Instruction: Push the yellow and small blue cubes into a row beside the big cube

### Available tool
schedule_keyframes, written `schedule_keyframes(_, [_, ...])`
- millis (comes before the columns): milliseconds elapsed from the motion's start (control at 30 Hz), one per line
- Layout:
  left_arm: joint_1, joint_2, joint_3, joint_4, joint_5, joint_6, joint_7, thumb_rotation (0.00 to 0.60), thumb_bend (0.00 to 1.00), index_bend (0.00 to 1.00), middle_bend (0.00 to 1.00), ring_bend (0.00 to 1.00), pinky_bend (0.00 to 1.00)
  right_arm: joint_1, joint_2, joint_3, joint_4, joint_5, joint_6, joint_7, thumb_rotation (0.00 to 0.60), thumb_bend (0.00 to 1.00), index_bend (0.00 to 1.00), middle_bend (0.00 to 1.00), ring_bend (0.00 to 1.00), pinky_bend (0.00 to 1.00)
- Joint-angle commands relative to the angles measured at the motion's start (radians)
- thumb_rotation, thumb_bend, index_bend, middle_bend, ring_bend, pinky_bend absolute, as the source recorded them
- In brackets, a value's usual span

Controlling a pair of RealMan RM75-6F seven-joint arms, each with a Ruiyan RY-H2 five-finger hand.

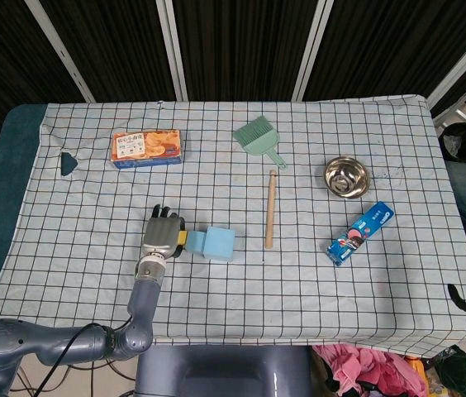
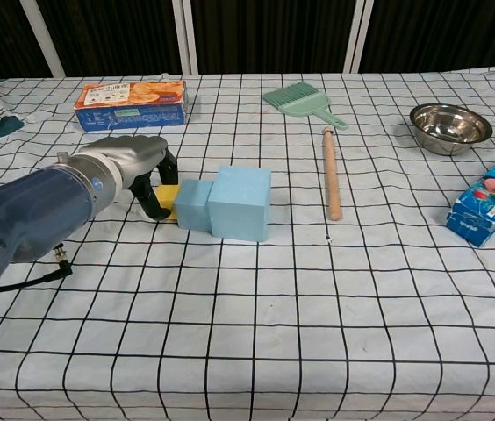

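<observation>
Big cube (image 2: pixel 240 204), light blue, stands on the checked cloth of the bench (image 2: pixel 318 333), somewhat left of centre and nearer the front edge than the back. Small blue cube (image 2: pixel 193 203) sits touching its left face, and the yellow cube (image 2: pixel 168 196) sits against the left face of the small blue one, so the three form a line running left to right. Only a sliver of the yellow cube shows in either view, the rest being hidden behind the fingers.

Left hand (image 2: pixel 133 167) reaches in from the front left; its fingers (image 2: pixel 154 204) are curled downward and press against the left side of the yellow cube. It grasps nothing; the fingers are drawn in rather than spread. In the head view the same hand (image 1: pixel 163 234) lies directly left of the row. Right hand appears only at the right edge of the head view.

Other items, largest first: a biscuit box (image 2: pixel 131 103) near the back left corner; a wooden stick (image 2: pixel 331 173) lying front to back, right of the big cube and apart from it; a green dustpan brush (image 2: pixel 298 101) near the back edge; a steel bowl (image 2: pixel 450 126) towards the back right; a blue biscuit packet (image 2: pixel 491 206) at the right edge.
</observation>
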Motion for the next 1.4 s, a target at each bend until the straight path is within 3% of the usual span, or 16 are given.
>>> schedule_keyframes(33, [0.000, -0.001, 0.002, 0.003, 0.004, 0.002, 0.001, 0.600, 0.31, 0.42, 0.28, 0.07, 0.00, 0.000, 0.000, 0.000, 0.000, 0.001, 0.000, 0.000, 0.600, 0.20, 0.11, 0.07, 0.21, 0.12])
schedule_keyframes(1400, [0.021, 0.007, 0.042, -0.001, 0.076, 0.003, 0.002, 0.600, 0.31, 0.42, 0.27, 0.07, 0.00, -0.003, -0.005, 0.008, -0.002, 0.007, 0.010, -0.001, 0.600, 0.20, 0.11, 0.07, 0.21, 0.12])
